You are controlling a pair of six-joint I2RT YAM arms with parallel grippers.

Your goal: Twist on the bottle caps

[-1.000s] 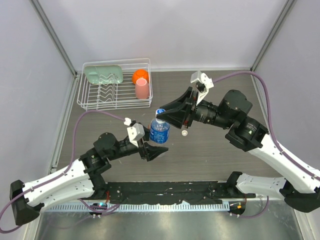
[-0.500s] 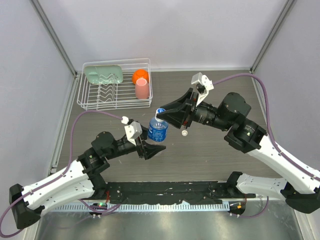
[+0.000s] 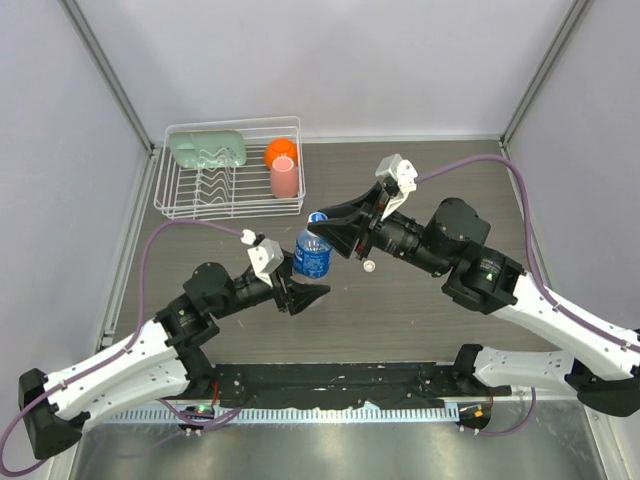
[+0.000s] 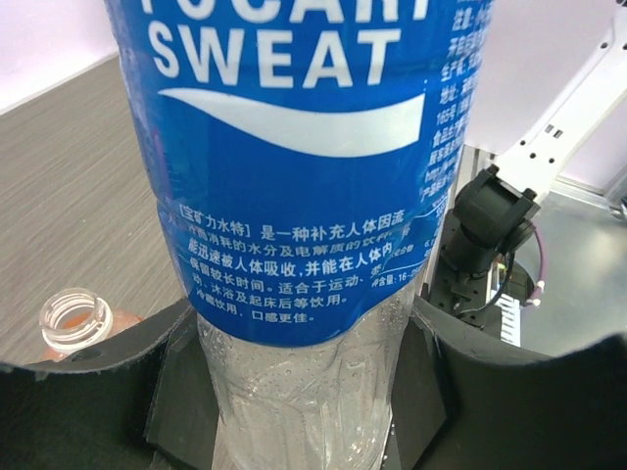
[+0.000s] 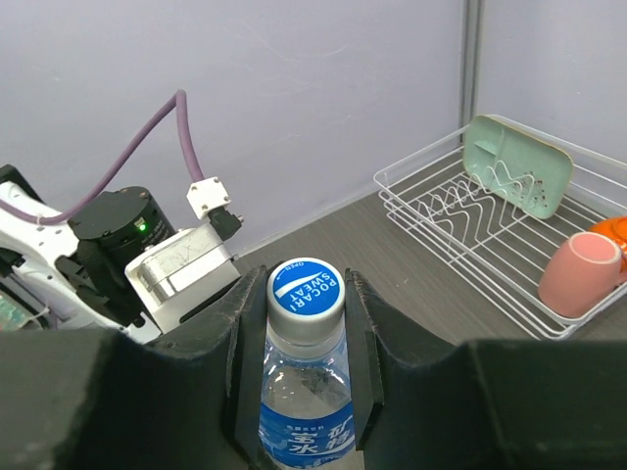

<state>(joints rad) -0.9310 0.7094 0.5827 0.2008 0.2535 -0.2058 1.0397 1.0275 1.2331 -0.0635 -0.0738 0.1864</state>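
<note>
The left gripper [image 3: 306,291] is clamped on the clear lower body of the blue bottle [image 4: 304,176], near the middle of the desk [image 3: 400,315]. The bottle's base is clear of the desk. The right gripper [image 3: 325,231] is closed around the cap [image 5: 306,291], which sits on that bottle's neck. An uncapped orange bottle [image 4: 73,318] stands just beside.
</note>
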